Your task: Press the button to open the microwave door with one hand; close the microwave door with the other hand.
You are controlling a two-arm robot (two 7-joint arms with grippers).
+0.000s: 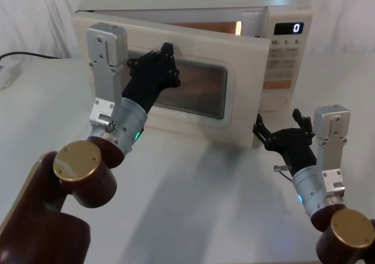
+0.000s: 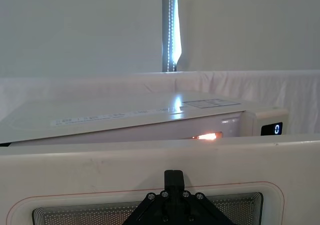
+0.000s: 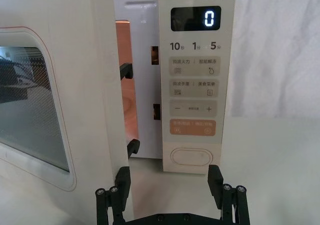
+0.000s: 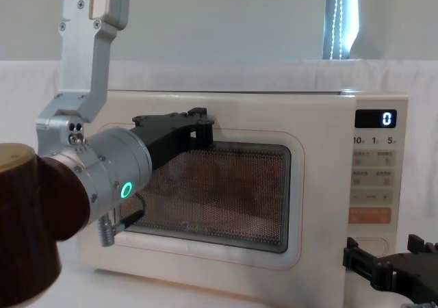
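Head cam sits up high, looking forward and down over both arms at the microwave (image 1: 193, 58) on the white table (image 1: 193, 205), from a fair way back. Chest cam is much lower and looks straight across at the microwave door (image 4: 205, 191), pretty close up. Left wrist cam is right up against the door's upper edge, facing over the microwave's top toward the white backdrop (image 2: 80, 30). Right wrist cam is low and close, aimed at the control panel (image 3: 194, 75) and the door's open edge. All four share the door, and the lit display (image 1: 289, 27) too.
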